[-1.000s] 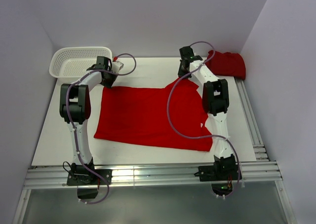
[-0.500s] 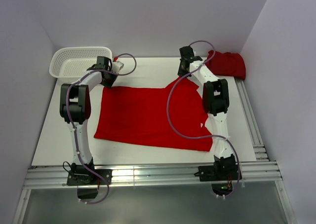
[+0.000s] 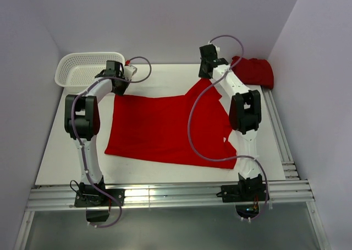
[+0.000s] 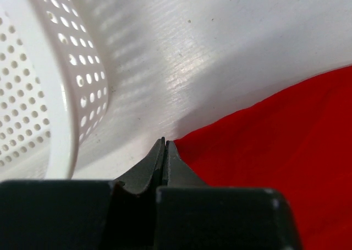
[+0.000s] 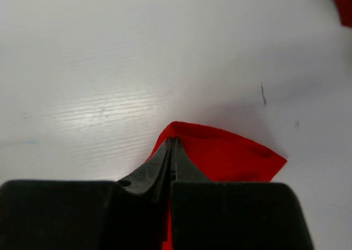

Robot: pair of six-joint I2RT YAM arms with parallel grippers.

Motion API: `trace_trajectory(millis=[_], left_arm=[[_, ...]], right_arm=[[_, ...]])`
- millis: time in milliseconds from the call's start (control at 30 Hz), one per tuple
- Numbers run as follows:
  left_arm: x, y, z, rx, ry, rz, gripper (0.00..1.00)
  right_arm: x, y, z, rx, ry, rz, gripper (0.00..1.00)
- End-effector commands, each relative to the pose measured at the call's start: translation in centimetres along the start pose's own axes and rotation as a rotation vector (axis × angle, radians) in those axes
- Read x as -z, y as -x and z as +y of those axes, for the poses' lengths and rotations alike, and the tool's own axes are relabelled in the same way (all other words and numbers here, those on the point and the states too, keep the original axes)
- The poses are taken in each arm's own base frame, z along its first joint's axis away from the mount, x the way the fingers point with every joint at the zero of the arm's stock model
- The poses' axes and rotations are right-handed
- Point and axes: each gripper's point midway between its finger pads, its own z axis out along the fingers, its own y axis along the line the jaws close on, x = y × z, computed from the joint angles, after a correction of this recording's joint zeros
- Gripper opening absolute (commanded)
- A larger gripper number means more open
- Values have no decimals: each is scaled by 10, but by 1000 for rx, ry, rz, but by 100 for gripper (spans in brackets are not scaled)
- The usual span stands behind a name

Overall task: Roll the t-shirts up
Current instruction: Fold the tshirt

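At the far left corner of the table sits the white mesh basket, its perforated wall curving close past the left wrist camera. Just beside it, the left gripper has its 2 fingers pressed tightly together with no gap showing. The far left corner of the spread t-shirt runs right up to their tips. It looks pinched there, though the fingers themselves hide the exact point of contact.

The red shirt lies mostly flat across the middle of the table, between the 2 arms, its near edge stretching towards the right arm's base. Its far right corner rises off the surface in a peak.

That peak ends in the right gripper, whose fingers are clamped on the cloth. A small fold of red fans out from the tips above the bare white tabletop.

Further right, in the far right corner against the wall, a second t-shirt lies bunched in a heap, well apart from both grippers.
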Motion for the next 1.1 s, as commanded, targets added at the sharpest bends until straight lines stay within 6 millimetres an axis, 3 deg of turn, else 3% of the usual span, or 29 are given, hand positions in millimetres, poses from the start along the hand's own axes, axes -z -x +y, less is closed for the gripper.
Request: trace_trajectory(millis=[0, 200, 300, 333, 633, 900, 1067], left_arm=[[27, 28, 7, -15, 34, -81, 0], [34, 26, 6, -18, 32, -80, 0], [40, 23, 3, -22, 24, -79, 0], [41, 21, 3, -24, 25, -76, 0], [64, 9, -10, -68, -23, -70, 0], [81, -10, -27, -107, -101, -44, 0], [93, -35, -42, -136, -181, 2, 0]], right_arm=[[55, 58, 12, 24, 4, -177, 0], [76, 37, 8, 41, -63, -158, 0], [81, 16, -1, 11, -106, -122, 0], [78, 0, -8, 13, -128, -91, 0], [117, -51, -40, -125, -222, -70, 0], [143, -112, -50, -214, -262, -24, 0], [171, -134, -53, -284, -234, -39, 0]])
